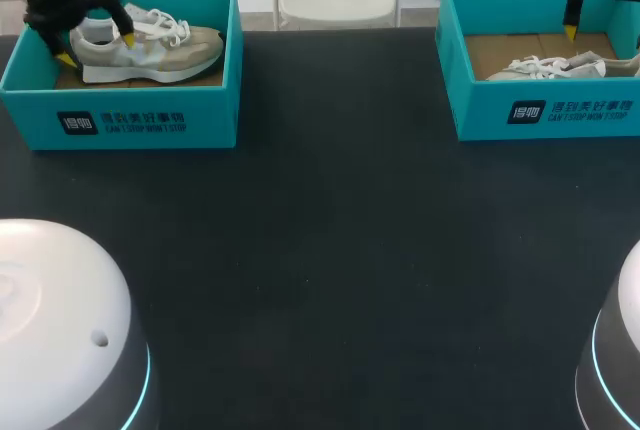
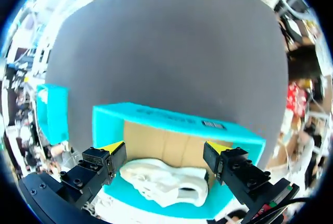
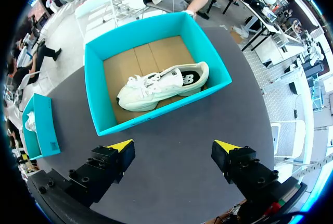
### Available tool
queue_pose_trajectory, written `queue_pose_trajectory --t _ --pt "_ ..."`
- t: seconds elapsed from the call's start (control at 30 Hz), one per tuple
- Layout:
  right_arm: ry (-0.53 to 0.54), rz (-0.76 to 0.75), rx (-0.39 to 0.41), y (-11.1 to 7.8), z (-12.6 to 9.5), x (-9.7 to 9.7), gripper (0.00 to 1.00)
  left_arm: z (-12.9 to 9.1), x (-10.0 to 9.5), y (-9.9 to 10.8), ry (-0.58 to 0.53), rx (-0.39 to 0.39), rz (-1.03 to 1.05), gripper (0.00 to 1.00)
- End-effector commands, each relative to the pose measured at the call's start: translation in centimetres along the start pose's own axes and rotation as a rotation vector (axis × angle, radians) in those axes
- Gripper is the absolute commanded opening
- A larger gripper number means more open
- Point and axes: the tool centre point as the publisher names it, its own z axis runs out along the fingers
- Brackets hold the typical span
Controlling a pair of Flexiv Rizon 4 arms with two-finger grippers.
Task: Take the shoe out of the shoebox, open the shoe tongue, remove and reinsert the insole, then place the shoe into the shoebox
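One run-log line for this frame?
stage: shoes not yet out | left jaws: open, above left shoebox, left shoe inside | right jaws: open, above right shoebox, right shoe inside

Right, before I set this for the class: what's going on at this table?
Two robot arms are at two teal shoeboxes, each with a pale shoe inside. The left gripper is above the left shoebox, its open fingers still well over the left shoe, not closed on it. The right gripper hangs open above the right shoebox, where the right shoe lies on its side. Neither shoe has been lifted out.
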Motion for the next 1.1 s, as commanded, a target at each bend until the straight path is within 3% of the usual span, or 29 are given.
queue_pose_trajectory --t 0.03,0.5,0.53,0.57,0.77,1.03,1.1 --pt "0.000 0.000 -0.002 -0.1 0.0 0.0 1.00 -0.9 1.0 4.1 0.118 0.050 0.206 1.00" --pt "0.000 0.000 -0.002 -0.1 0.0 0.0 1.00 -0.9 1.2 4.4 0.149 0.035 0.213 1.00" --pt "0.000 0.000 -0.002 -0.1 0.0 0.0 1.00 -0.7 1.0 4.4 0.136 0.066 0.204 1.00" --pt "0.000 0.000 -0.002 -0.1 0.0 0.0 1.00 -0.5 0.7 5.0 0.142 0.032 0.168 1.00" --pt "0.000 0.000 -0.002 -0.1 0.0 0.0 1.00 0.2 0.7 10.6 0.186 0.102 0.157 1.00" --pt "0.000 0.000 -0.002 -0.1 0.0 0.0 1.00 1.5 3.3 17.9 0.179 0.116 0.152 1.00" --pt "0.000 0.000 -0.002 -0.1 0.0 0.0 1.00 2.2 4.0 19.5 0.217 0.083 0.125 1.00"
